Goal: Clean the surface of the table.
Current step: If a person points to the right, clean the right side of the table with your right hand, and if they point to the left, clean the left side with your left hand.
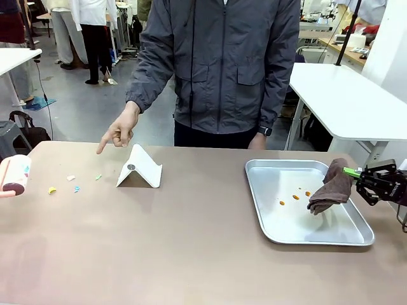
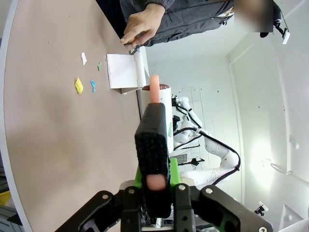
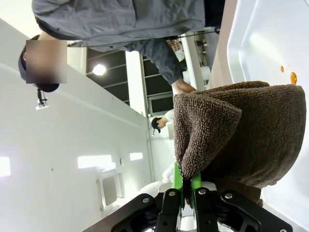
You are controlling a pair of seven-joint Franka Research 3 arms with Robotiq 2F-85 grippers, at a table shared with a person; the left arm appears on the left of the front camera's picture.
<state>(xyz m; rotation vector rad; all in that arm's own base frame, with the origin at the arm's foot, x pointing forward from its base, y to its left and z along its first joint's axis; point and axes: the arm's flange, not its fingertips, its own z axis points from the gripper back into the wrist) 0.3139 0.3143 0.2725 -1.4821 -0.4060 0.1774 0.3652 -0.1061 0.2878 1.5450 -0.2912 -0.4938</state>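
Left claw (image 2: 155, 180) clenched on lint roller (image 2: 153, 140) handle, at left edge of table (image 1: 191, 248). Right claw (image 1: 357, 173) clamped on brown towel (image 1: 331, 189), which hangs over metal tray (image 1: 267, 166), table right.

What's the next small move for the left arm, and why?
Probably move the left claw with its roller right, onto the scraps on the table: the person's hand points at them, and they lie just right of the roller.

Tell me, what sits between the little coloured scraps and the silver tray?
In the front view, a white tent-shaped stand beside the scraps; from it to the tray the table is bare.
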